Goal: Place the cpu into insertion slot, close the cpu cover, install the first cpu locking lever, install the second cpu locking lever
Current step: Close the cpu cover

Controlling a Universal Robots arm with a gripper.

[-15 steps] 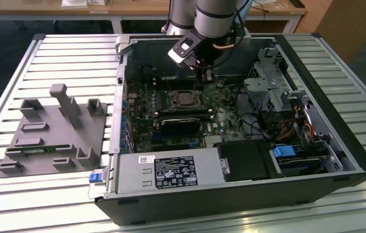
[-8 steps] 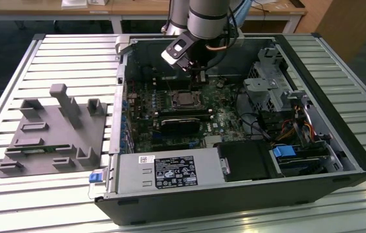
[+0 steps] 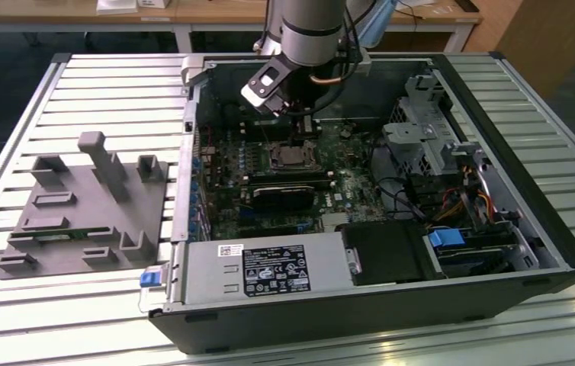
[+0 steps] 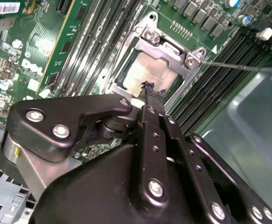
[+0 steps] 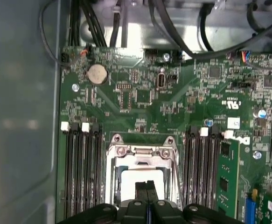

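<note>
Cpu [image 5: 126,182] seated in insertion slot [image 5: 112,158], cpu cover [image 5: 142,150] down over it; gripper [image 5: 146,184] pinched closed, empty, at cover's edge (locking lever [image 4: 233,66] looks unlatched)

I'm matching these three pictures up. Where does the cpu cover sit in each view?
Exterior view: the cpu cover lies mid-board on the motherboard, just below the gripper.
First wrist view: the silvery frame lies between two banks of black memory slots, with the gripper over its window.
Second wrist view: the same frame lies just beyond the gripper, with memory slots alongside.
Shared landmark: the gripper, shut, over the cover.
</note>
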